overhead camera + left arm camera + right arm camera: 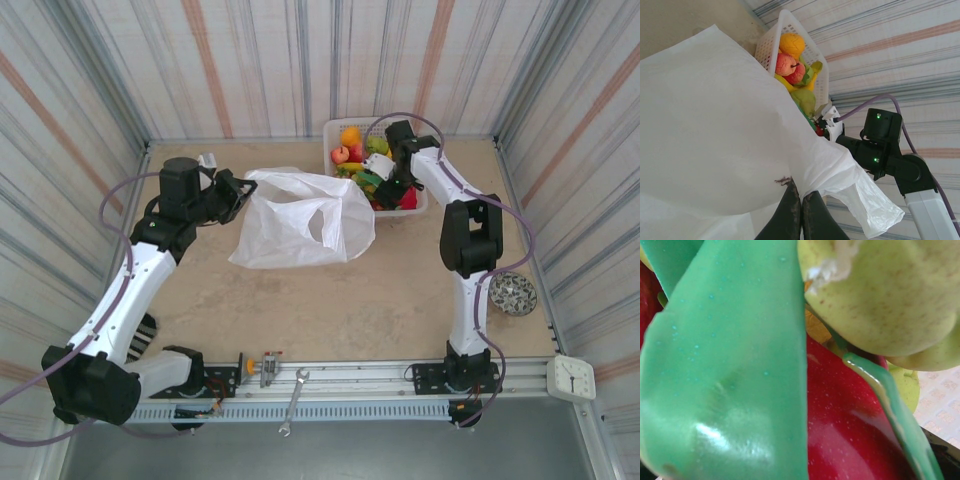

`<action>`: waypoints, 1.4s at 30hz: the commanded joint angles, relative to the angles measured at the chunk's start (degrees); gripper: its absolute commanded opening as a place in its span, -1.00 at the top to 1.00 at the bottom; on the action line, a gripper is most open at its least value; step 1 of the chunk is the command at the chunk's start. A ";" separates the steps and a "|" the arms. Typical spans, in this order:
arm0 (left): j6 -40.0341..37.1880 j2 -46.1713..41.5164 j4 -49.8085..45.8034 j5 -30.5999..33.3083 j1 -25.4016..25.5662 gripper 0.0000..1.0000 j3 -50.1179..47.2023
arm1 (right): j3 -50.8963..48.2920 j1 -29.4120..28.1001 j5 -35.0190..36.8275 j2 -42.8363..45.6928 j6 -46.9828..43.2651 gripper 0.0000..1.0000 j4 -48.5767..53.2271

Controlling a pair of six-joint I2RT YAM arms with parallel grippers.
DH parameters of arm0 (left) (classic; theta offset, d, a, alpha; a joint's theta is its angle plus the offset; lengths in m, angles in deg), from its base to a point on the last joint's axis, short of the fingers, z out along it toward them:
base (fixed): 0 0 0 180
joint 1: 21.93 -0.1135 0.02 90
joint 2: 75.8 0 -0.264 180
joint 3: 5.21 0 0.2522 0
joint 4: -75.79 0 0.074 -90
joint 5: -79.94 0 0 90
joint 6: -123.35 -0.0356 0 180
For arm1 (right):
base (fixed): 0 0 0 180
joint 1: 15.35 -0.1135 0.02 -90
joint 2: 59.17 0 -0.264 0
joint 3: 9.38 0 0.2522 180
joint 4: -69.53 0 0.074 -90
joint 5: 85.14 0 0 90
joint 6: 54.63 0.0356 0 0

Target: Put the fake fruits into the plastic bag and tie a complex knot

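The white plastic bag (290,235) hangs crumpled over the table left of the basket, its mouth toward the basket. My left gripper (240,195) is shut on the bag's left edge; in the left wrist view its dark fingers (792,210) pinch the thin film (715,125). The fake fruits sit piled in the white lattice basket (335,128): an orange (350,135), a reddish apple (341,154), a green pear (805,100). My right gripper (378,190) reaches into the basket. Its black fingers (730,390) stand apart, open, either side of a red apple (850,440), under a pear (890,295).
Striped walls close the table on three sides. A round metal piece (515,293) lies at the right edge near my right arm. A wrench (293,400) and a small clock (570,377) rest on the front rail.
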 commanded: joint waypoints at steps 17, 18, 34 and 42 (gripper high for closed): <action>0.58 -0.01 -0.34 -0.87 -0.36 1.00 1.17 | 0.96 2.19 -6.72 12.15 6.67 -0.12 0.57; 0.65 0.13 -0.26 -0.85 -0.44 1.00 1.26 | 0.89 2.51 -7.59 13.08 7.56 -0.11 0.33; 0.69 0.92 0.22 -1.25 -0.79 1.00 1.74 | -22.45 7.62 -23.67 43.04 28.60 -0.05 -16.10; 0.57 0.94 0.48 -1.61 -0.81 1.00 1.39 | -38.67 6.79 -32.72 59.62 41.74 -0.02 -30.26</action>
